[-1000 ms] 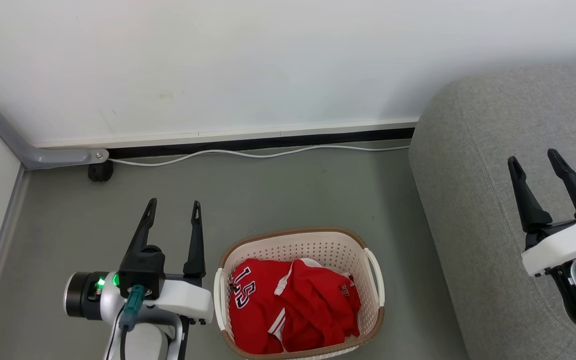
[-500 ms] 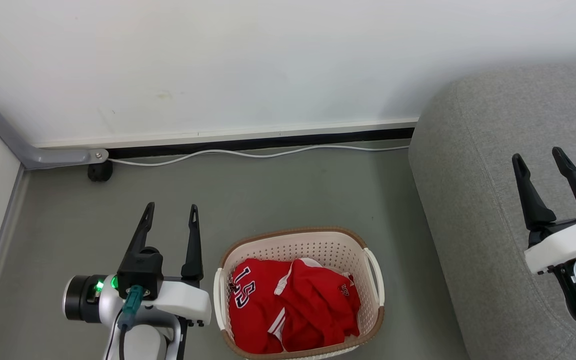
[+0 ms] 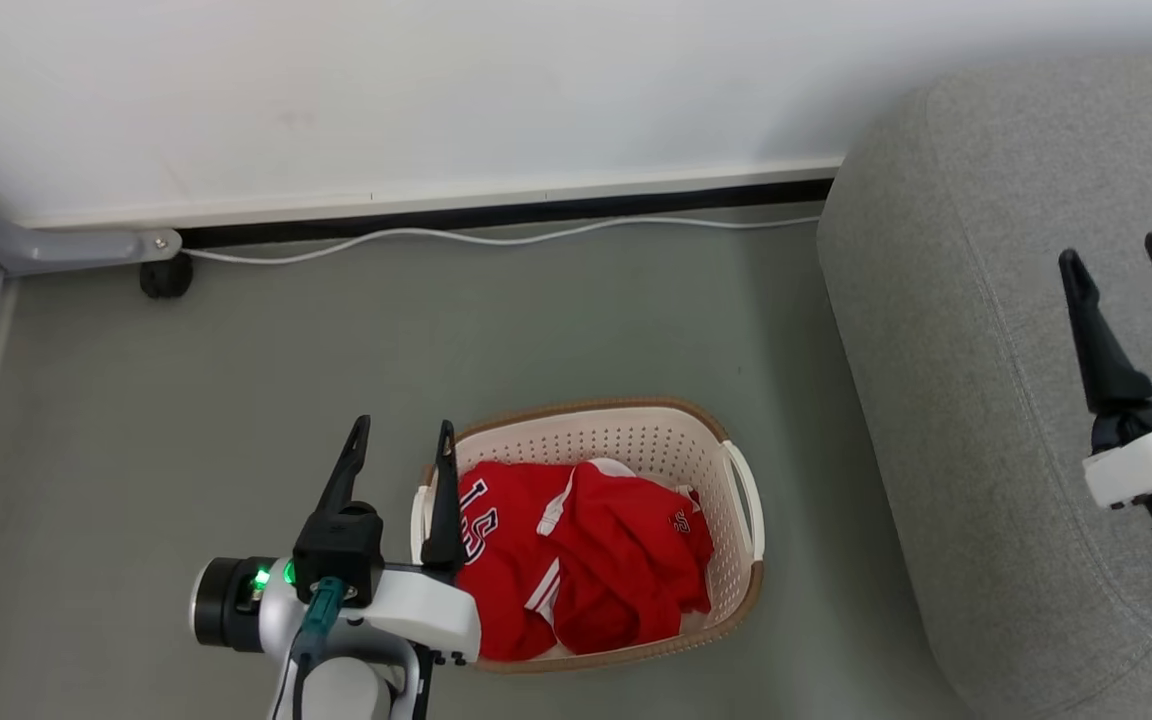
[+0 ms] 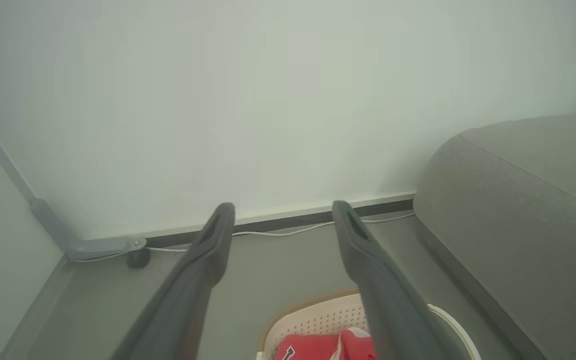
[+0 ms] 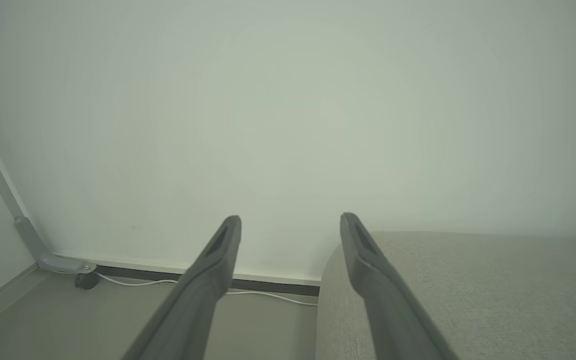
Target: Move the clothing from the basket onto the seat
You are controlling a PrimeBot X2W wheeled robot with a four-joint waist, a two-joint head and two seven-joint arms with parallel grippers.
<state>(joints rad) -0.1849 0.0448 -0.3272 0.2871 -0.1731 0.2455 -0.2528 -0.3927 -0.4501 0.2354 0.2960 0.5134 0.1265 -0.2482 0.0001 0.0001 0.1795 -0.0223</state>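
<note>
Just left of the basket (image 3: pixel 636 445), your left gripper (image 3: pixel 406 424) sits well above the floor (image 3: pixel 236 400), higher than the basket. Its fingers point fwd toward the wall (image 3: pixel 436 90), jaws spread wide w/ nothing between them. Its right finger overlaps the basket's left rim in the head view, but doesn't touch it.

Right of the basket, well apart from it, your right gripper (image 3: pixel 1114 250) hangs over the seat (image 3: pixel 936 300), fingers likewise fwd, also spread & empty.

The clothing (image 3: pixel 596 560) lies crumpled inside the basket, dark numerals on the left part.

Hidden/cut off:
- That left finger covers part of the numerals & the basket's left handle.
- Your right arm runs off the frame edge.
- In the left wrist view the basket is cut at the bottom edge, w/ a scrap of red inside, soft-focus.
</note>
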